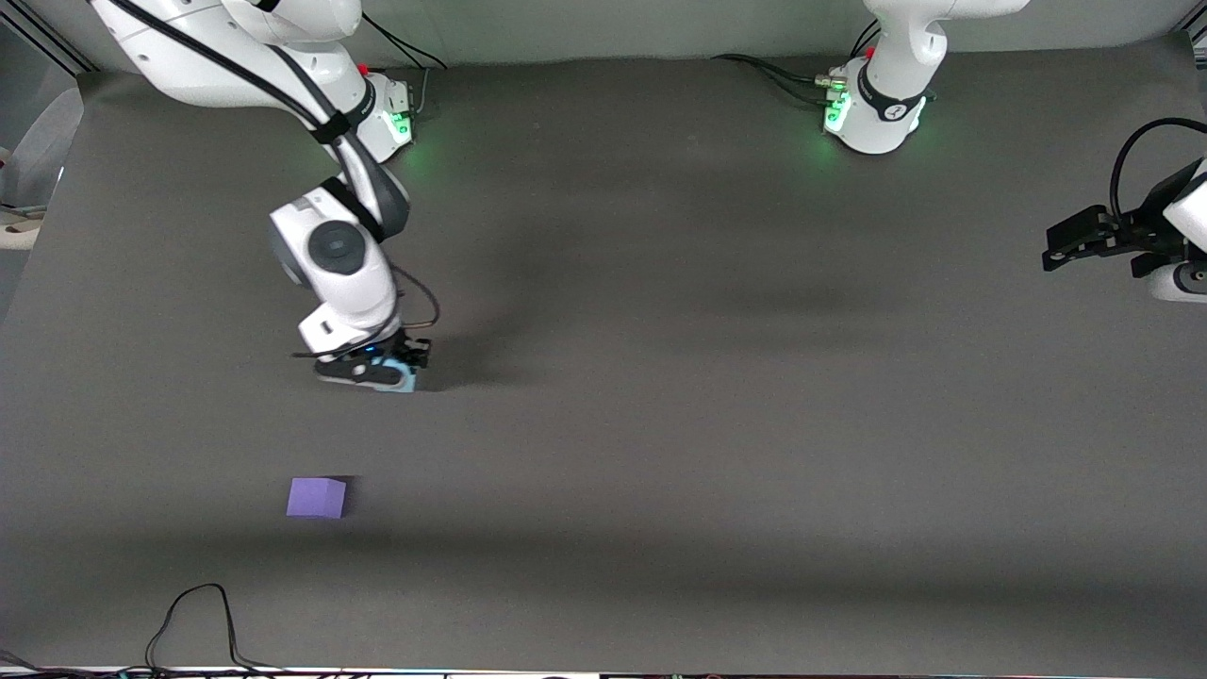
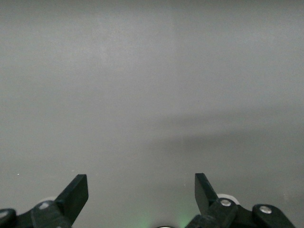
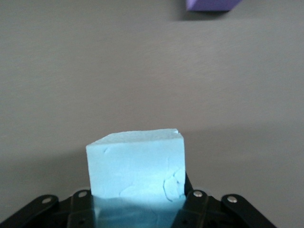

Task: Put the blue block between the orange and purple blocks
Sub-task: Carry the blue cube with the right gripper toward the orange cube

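My right gripper [image 1: 401,370] is shut on the light blue block [image 1: 405,380], held up over the mat toward the right arm's end of the table. In the right wrist view the blue block [image 3: 136,171] fills the space between the jaws. The purple block [image 1: 317,497] sits on the mat nearer to the front camera than the blue block; its edge shows in the right wrist view [image 3: 211,4]. The orange block is out of view. My left gripper [image 1: 1061,247] is open and empty, waiting at the left arm's end of the table; its fingers [image 2: 76,192] show over bare mat.
A dark grey mat [image 1: 660,330] covers the table. A black cable [image 1: 193,618] loops at the table's front edge near the right arm's end. The arm bases [image 1: 872,108] stand along the back.
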